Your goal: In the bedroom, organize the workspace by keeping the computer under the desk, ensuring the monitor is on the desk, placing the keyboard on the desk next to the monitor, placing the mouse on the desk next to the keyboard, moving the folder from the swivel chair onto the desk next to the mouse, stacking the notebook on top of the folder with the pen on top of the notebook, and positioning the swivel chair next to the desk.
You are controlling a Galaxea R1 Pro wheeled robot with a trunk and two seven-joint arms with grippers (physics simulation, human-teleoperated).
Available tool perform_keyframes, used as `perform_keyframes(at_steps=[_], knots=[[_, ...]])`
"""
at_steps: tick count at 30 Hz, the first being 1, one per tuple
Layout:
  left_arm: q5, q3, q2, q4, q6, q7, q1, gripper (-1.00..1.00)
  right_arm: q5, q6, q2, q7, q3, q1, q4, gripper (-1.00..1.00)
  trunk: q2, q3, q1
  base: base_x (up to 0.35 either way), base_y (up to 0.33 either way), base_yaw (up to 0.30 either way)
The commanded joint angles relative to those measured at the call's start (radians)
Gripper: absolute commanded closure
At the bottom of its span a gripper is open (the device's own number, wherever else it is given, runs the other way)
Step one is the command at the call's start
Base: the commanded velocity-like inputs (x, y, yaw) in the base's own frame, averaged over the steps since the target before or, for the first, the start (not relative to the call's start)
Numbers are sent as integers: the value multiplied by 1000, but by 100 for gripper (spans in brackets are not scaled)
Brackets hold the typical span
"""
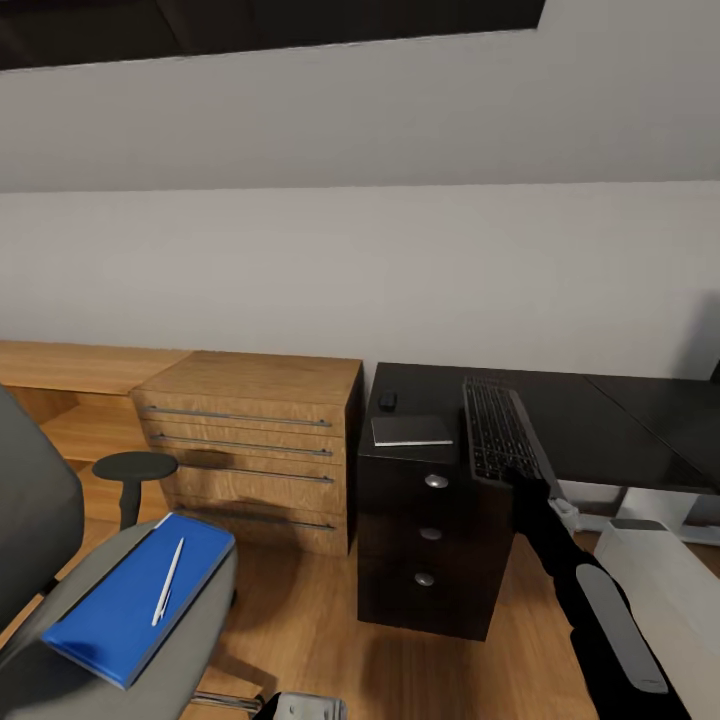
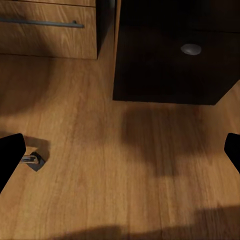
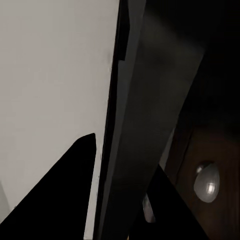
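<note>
- Right gripper (image 1: pixel 522 478) clamped on the near edge of the keyboard (image 1: pixel 497 430), black arm reaching up from the lower right of the head view; in the right wrist view, dark fingers (image 3: pixel 65 195) on either side of the keyboard's thin edge (image 3: pixel 135 130).
- Keyboard held above the glossy black desk (image 1: pixel 600 420), near end over the front edge above the drawer unit (image 1: pixel 430 540) with round silver knobs.
- Left gripper (image 2: pixel 120 150) spread open, fingertips at both borders of the left wrist view, over bare wood floor (image 2: pixel 100 175) near the drawer unit's base.
- Mouse (image 1: pixel 387 401) near the desk's left back corner; grey notebook (image 1: pixel 412 430) just in front of it, left of the keyboard.
- Blue folder (image 1: pixel 140 595) flat on the swivel chair (image 1: pixel 60 600) seat, pen (image 1: pixel 167 581) on top.
- Light-wood chest of drawers (image 1: pixel 250 450) beside the desk's left end.
- Pale grey computer (image 1: pixel 670 580) on the floor at lower right.
</note>
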Motion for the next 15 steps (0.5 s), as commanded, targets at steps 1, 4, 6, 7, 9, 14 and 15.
perform_keyframes(at_steps=[1, 4, 6, 7, 9, 14, 15], knots=[[10, -1, 0, -1, 3, 7, 0, -100, -13, 18, 0, -4, -23, -1, 2, 100, 0, -1, 0, 0, 0, 0], [10, -1, 0, 1, 3, 7, 0, -100, -18, 33, 0, -6, -64, -1, 6, 100, 0, -1, 0, 0, 0, 0], [10, -1, 0, 1, 3, 7, 0, -100, -19, 37, 0, -6, -78, -1, 7, 100, 0, -1, 0, 0, -4, 0], [10, -1, 0, 1, 3, 7, 0, -100, -19, 38, 0, -6, -82, -1, 7, 100, 0, -1, 0, 0, -55, 0], [10, -1, 0, 2, 3, 7, 0, -100, -19, 39, 0, -7, -84, -1, 7, 100, 0, -1, 0, 0, -141, 0], [10, 0, 0, 2, 3, 7, 0, -100, -20, 40, 2, -8, -84, -1, 7, 100, 0, -1, 0, 0, -189, 0], [10, 1, 0, 2, 3, 7, 0, -100, -20, 40, 2, -9, -83, -1, 7, 100, 0, -1, 0, 0, -64, 0]])
